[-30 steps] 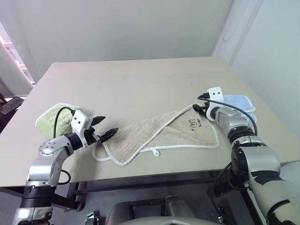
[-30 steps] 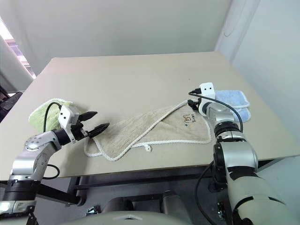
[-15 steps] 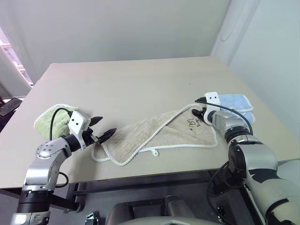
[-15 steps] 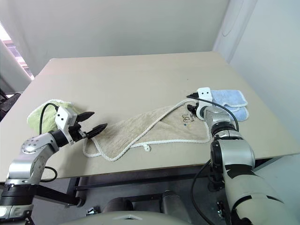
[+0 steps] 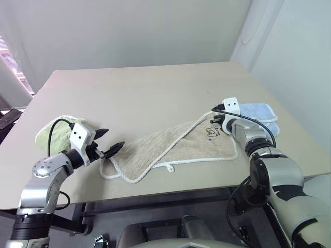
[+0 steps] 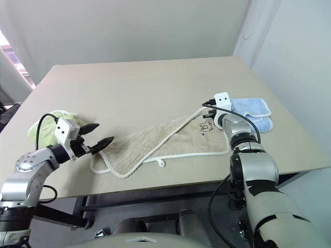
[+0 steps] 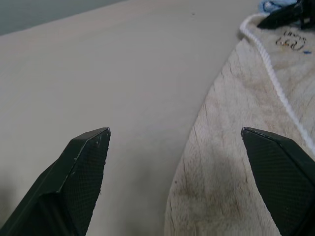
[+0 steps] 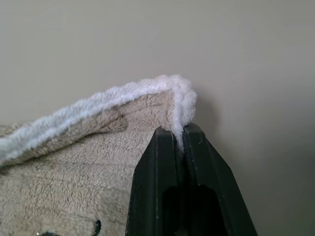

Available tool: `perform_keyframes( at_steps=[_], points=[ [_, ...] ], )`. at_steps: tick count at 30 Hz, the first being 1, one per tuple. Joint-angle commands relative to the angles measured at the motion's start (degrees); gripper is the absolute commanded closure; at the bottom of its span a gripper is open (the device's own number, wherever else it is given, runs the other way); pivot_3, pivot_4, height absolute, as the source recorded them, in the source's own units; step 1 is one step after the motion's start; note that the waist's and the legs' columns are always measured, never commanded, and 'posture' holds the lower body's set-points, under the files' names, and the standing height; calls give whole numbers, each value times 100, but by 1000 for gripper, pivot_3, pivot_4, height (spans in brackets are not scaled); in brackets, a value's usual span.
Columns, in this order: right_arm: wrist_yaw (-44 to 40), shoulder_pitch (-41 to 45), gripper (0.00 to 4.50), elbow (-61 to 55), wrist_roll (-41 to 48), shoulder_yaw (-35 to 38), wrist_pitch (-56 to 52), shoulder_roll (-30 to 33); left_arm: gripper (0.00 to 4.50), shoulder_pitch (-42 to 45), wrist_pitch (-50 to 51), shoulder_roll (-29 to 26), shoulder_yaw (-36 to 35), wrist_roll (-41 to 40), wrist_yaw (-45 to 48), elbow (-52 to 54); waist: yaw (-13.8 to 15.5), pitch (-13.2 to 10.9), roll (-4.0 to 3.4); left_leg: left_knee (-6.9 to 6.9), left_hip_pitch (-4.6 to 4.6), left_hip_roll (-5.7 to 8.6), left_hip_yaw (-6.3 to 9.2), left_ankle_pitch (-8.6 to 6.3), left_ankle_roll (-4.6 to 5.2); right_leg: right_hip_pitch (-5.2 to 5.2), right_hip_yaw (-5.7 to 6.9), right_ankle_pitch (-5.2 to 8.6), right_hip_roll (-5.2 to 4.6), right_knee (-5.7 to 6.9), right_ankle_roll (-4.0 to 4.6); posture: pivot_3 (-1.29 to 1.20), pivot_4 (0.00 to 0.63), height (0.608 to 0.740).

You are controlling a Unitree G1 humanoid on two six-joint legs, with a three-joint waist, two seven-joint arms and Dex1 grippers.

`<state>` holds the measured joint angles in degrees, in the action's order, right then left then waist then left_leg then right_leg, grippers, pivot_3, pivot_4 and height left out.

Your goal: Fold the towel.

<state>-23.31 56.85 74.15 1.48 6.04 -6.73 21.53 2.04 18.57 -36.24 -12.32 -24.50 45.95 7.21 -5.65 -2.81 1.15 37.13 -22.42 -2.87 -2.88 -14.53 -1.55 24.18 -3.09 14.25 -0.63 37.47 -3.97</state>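
A beige desk (image 5: 150, 88) is taking up most of the scene, its top smooth and matte. A fluffy light-green towel (image 5: 51, 133) is lying bunched near the desk's left edge. A light-blue folded towel (image 5: 261, 112) with white trim is sitting near the right edge, well apart from the green one. Grey walls (image 5: 129, 31) are rising behind the desk, meeting a paler wall (image 5: 295, 57) at the corner on the right. A strip of window (image 5: 8, 49) is showing brightly at the far left.
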Motion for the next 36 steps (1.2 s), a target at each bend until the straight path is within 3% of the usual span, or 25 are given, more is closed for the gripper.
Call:
perform_keyframes(
  at_steps=[1,8,13,21,30,36],
  points=[
    [-296,159,4480,-516,109,87,249,112,0,-155,74,-247,-269,-221,179,479,-20,-1,-2,0,0,0,0,0,0,0,0,0,0,0,0,0,0,729],
    [-563,299,4480,-1728,566,397,-208,224,0,-634,290,-401,-295,-435,383,971,-13,-7,-11,-1,1,-1,2,0,0,1,0,3,0,2,4,0,0,729],
    [-358,634,4480,-2537,634,388,-588,200,0,-852,228,-322,194,-159,394,1279,-2,-10,-18,0,1,-1,0,0,0,2,-1,8,-2,2,13,0,0,729],
    [-270,1068,4480,-3490,687,227,-1134,59,0,-595,-35,-257,604,168,433,1135,5,-10,-18,-2,0,-1,0,0,0,6,0,9,-1,4,15,0,0,729],
    [-135,1368,4480,-4288,476,-117,-1363,25,0,-36,-758,277,1173,913,13,548,15,-11,-19,-3,-4,0,-2,0,0,10,-1,8,-2,4,13,0,0,729],
    [-82,1573,4480,-4391,547,-91,-1591,0,0,32,-1109,181,1412,1198,210,525,11,-11,-19,-3,-5,0,-2,0,0,12,-1,8,-2,5,14,0,0,729]
  ],
)
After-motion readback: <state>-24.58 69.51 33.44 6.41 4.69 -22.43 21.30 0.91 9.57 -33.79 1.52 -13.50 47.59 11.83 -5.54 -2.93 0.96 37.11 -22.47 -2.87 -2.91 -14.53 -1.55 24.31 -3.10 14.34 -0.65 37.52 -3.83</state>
